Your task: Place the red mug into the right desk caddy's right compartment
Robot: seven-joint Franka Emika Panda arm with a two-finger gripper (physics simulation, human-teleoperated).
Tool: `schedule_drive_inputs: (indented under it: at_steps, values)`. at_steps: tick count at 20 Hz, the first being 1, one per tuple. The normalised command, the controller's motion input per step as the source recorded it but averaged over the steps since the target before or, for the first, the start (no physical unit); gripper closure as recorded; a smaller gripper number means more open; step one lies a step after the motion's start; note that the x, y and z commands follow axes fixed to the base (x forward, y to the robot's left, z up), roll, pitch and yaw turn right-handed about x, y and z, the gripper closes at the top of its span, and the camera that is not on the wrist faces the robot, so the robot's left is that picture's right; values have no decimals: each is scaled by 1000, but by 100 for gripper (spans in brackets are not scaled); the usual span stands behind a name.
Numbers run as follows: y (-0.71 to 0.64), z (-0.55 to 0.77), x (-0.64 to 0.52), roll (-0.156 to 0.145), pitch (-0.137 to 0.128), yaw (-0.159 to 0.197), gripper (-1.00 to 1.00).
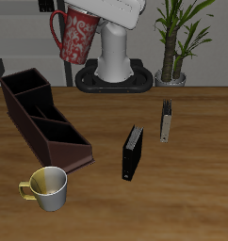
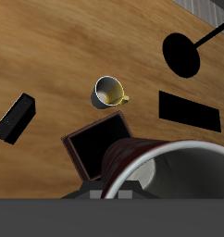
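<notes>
On the bench stands a cream-yellow mug (image 1: 47,187), near the sloped low end of the right desk caddy (image 1: 42,120). Farther back lies its tall-walled right compartment (image 1: 24,88). High above it, off the bench, the red mug (image 1: 76,37) hangs tilted, grasped by the jaws.
</notes>
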Motion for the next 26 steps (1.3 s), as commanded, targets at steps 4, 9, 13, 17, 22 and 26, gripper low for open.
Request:
schedule_drive_inputs:
  at_steps: [4, 9, 13, 17, 22, 26]
  values:
    - [-376, 61, -327, -64, -18, -29, 100]
    - [-280, -33, -266, -53, 2, -28, 100]
    - [-165, -10, -226, -36, -7, -8, 100]
    - [-197, 28, -340, -32, -11, -34, 100]
    - [-130, 6, -313, -35, 42, -70, 100]
    - [-104, -13, -379, -23, 5, -44, 100]
